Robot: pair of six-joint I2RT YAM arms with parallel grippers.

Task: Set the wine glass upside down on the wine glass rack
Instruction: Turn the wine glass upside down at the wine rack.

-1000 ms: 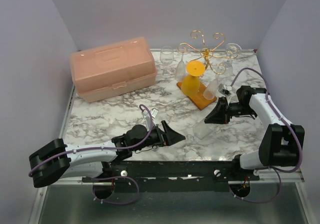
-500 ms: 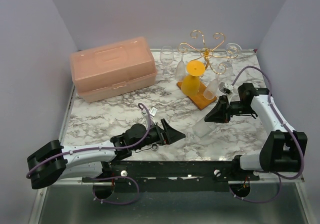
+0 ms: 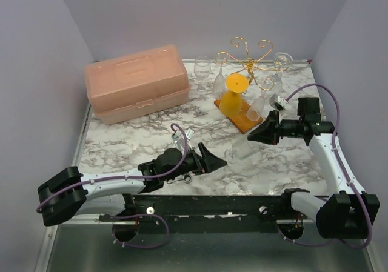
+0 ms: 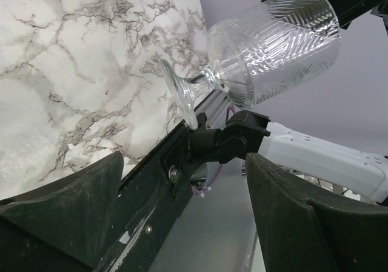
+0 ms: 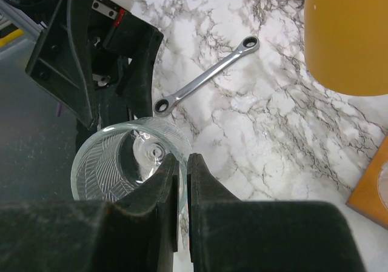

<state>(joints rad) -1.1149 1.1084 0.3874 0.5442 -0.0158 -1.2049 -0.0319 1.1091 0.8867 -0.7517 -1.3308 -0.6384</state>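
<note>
The clear ribbed wine glass is tilted off the marble, its foot turned toward my left arm. My right gripper is shut on its rim, one finger inside the bowl and one outside. My left gripper stands open just short of the foot. Its fingers hold nothing, and the glass lies beyond their tips. The gold wire wine glass rack stands at the back right on its orange-brown base.
An orange glass and clear glasses hang on or stand by the rack. A pink lidded box fills the back left. A wrench lies on the marble near my left gripper. The table's front rail runs below the glass.
My right arm has swung its elbow outward and raised the glass slightly. The left gripper has barely moved, and its jaws have narrowed a little.
</note>
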